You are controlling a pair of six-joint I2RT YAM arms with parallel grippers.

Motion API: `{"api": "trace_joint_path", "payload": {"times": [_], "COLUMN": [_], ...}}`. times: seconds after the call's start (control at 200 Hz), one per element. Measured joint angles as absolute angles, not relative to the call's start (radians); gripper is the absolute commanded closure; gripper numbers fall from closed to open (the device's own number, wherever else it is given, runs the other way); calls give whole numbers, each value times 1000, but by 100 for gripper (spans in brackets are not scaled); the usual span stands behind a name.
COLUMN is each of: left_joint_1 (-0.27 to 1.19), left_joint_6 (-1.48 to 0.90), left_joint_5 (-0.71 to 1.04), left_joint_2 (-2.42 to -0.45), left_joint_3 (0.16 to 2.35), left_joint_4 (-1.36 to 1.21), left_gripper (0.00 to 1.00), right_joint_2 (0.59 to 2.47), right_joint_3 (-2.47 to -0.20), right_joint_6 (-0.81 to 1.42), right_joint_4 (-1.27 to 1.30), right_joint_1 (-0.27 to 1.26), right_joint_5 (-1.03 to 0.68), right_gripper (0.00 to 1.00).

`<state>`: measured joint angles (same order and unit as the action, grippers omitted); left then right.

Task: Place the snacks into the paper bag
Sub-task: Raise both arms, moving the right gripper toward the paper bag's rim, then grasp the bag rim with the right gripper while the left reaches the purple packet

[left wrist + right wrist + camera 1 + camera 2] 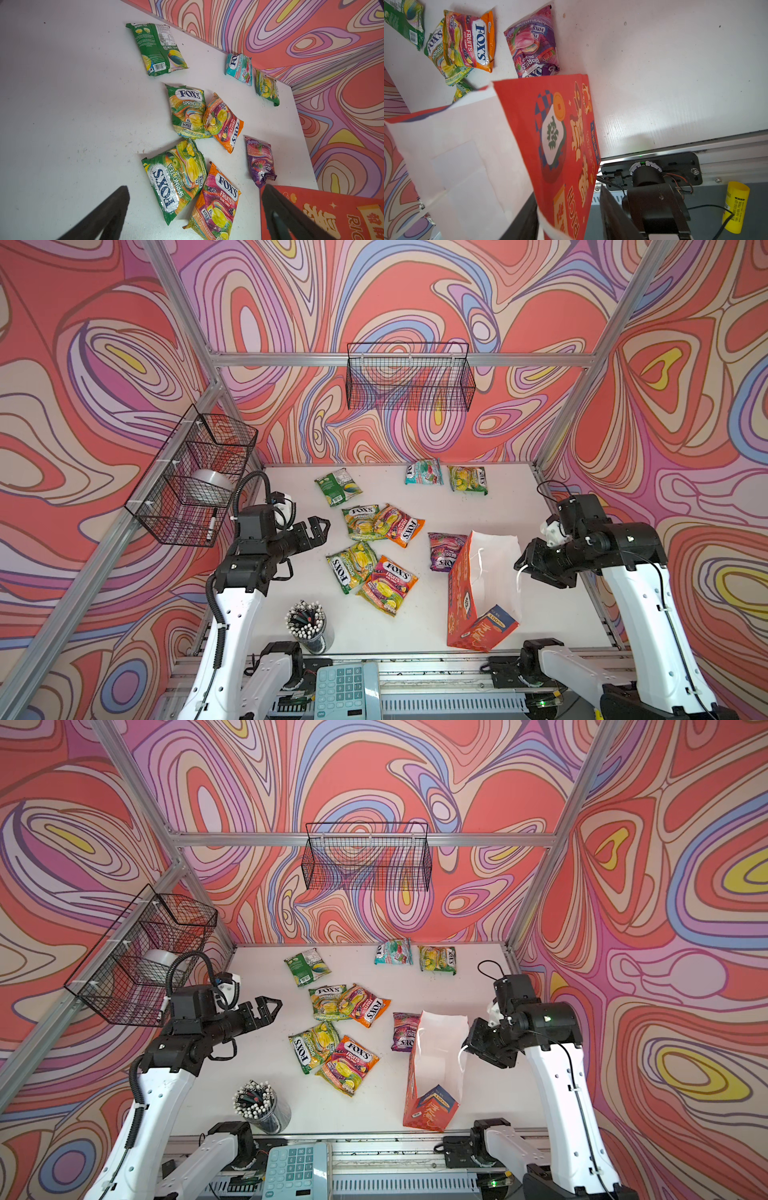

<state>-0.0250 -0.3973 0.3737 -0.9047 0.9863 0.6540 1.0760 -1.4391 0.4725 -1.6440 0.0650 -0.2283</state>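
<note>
Several FOX'S snacks lie flat on the white table: a green one (337, 487) showing its back, a teal one (423, 471) and a yellow-green one (467, 480) by the back wall. A green one (360, 522) and an orange one (401, 526) overlap mid-table. Another green (174, 182) and orange (218, 201) pair lies nearer. A purple one (444, 551) touches the paper bag (461, 601), which stands upright, mouth open. My right gripper (568, 193) straddles the bag's right wall, one finger inside, the outer finger still apart from the paper. My left gripper (320, 526) hovers open, left of the snacks.
A cup of pens (309, 626) stands at the table's front left. A pale blue calculator (345, 691) lies on the front rail. Black wire baskets hang on the back wall (409, 377) and the left wall (191, 477). A yellow tube (735, 207) sits off the table.
</note>
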Motion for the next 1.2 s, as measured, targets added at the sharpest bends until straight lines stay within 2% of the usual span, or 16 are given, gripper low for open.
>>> {"api": "trace_joint_path", "payload": {"times": [0.17, 0.26, 0.421, 0.521, 0.716, 0.821, 1.032, 1.197], "left_joint_1": [-25, -25, -25, -25, -19, 37, 312, 547], "left_joint_6": [-397, -397, -397, -397, -405, -405, -409, -426], "left_joint_5": [368, 365, 359, 359, 397, 398, 306, 195], "left_joint_2": [-904, -904, -903, -904, -926, -947, -1032, -1153], "left_joint_3": [969, 962, 960, 962, 1072, 1185, 1358, 1388], "left_joint_4": [654, 654, 654, 657, 723, 769, 865, 915], "left_gripper": [0, 0, 0, 0, 0, 0, 0, 0], "right_joint_2": [1117, 1143, 1155, 1155, 1188, 1222, 1297, 1362], "right_joint_3": [-1439, -1431, -1414, -1414, -1448, -1515, -1724, -1824], "right_joint_6": [517, 554, 600, 611, 600, 577, 535, 507], "right_joint_4": [-1620, -1602, -1579, -1572, -1562, -1557, -1499, -1433], "right_joint_1": [211, 299, 317, 320, 322, 322, 322, 313], "right_joint_5": [-178, -142, -115, -108, -91, -61, 1, 71], "right_gripper": [58, 67, 83, 100, 100, 100, 100, 100]}}
